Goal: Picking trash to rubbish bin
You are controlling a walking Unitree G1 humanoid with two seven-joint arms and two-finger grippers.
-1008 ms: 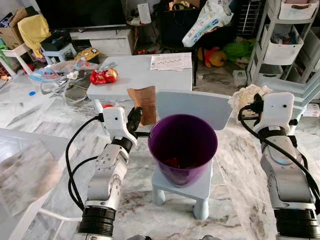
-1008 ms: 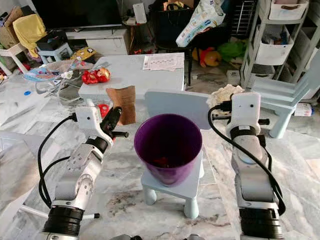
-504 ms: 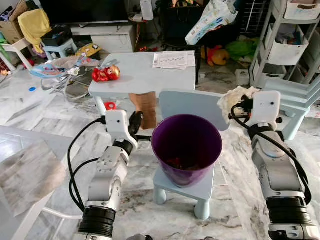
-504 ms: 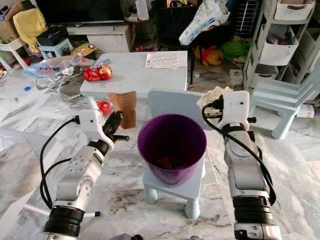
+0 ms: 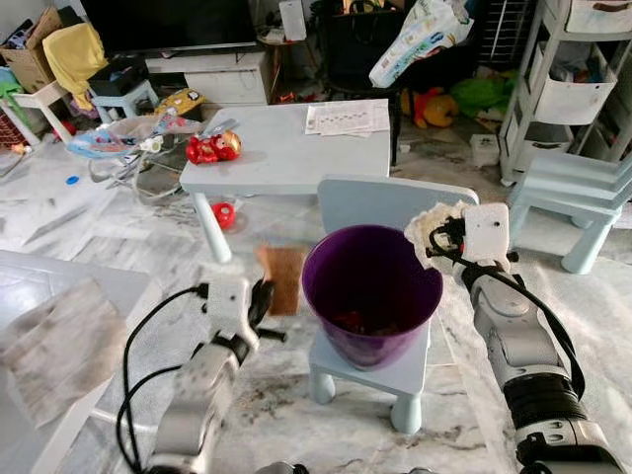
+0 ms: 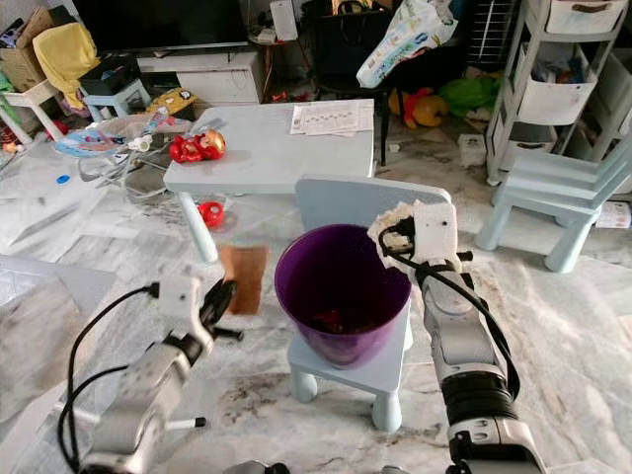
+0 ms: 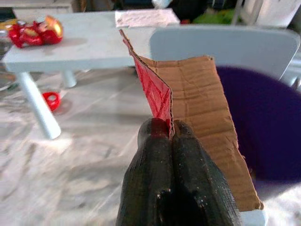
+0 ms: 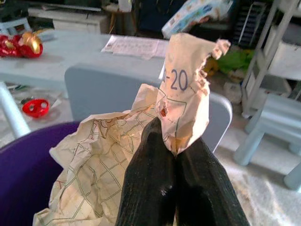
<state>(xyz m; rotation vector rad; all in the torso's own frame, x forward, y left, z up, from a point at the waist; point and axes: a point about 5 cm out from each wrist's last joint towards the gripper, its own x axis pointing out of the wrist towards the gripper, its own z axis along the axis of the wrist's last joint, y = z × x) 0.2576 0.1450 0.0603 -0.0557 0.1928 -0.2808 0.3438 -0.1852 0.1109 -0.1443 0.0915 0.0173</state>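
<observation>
Cluttered living room with marble floor [image 5: 118,247]. A pale blue children's table [image 5: 286,158] stands before a dark television [image 5: 158,20]; a white shelving unit [image 5: 573,79] and small blue chair [image 5: 563,197] stand nearby.

R tool [image 5: 434,229] w/ paper [image 5: 427,223] now over bin [image 5: 372,296] rim.

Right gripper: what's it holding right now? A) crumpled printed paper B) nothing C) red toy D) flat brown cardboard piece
A. The right gripper is shut on a crumpled paper printed with lines and the number 20, held at the rim of the purple bin; the cardboard is pinched in the left gripper.
</observation>
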